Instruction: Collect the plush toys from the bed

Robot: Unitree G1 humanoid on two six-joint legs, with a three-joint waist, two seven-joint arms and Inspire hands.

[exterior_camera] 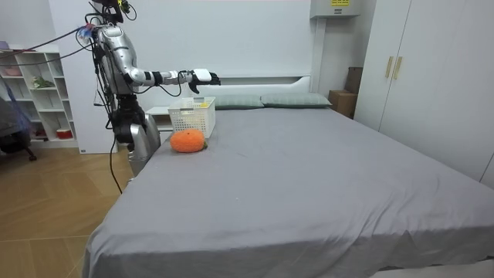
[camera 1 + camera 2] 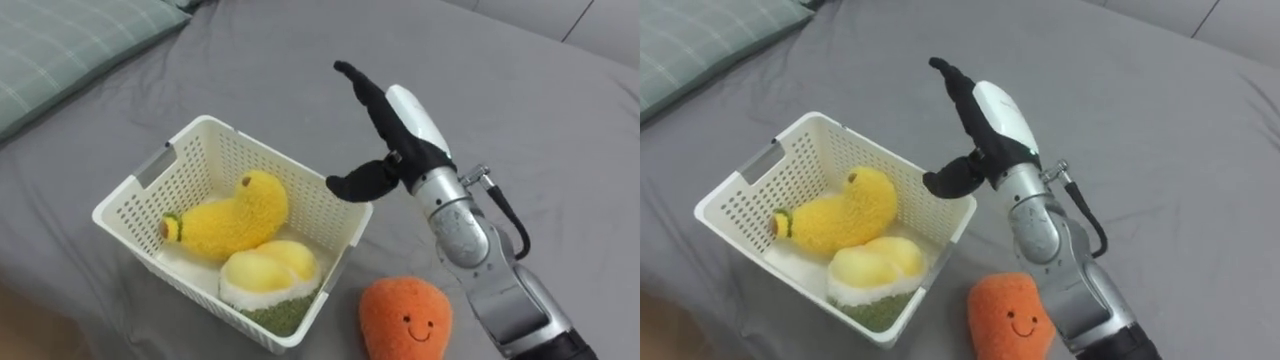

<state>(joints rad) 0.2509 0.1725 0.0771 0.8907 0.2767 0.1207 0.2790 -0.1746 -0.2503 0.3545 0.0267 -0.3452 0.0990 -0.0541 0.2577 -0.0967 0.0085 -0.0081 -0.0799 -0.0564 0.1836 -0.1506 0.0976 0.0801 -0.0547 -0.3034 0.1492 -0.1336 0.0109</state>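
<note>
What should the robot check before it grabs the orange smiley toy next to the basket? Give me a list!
1. Right hand is empty, with its fingers open: ok.
2. Orange toy lies on the bed beside the basket, with nothing on top of it: ok.
3. Hand lined up over the orange toy: not ok. It is up near the basket's rim, away from the toy.
4. Basket stands upright on the bed: ok.
5. Room left in the basket: cannot tell. The yellow toy and the yellow-and-green toy cover most of its floor.
</note>
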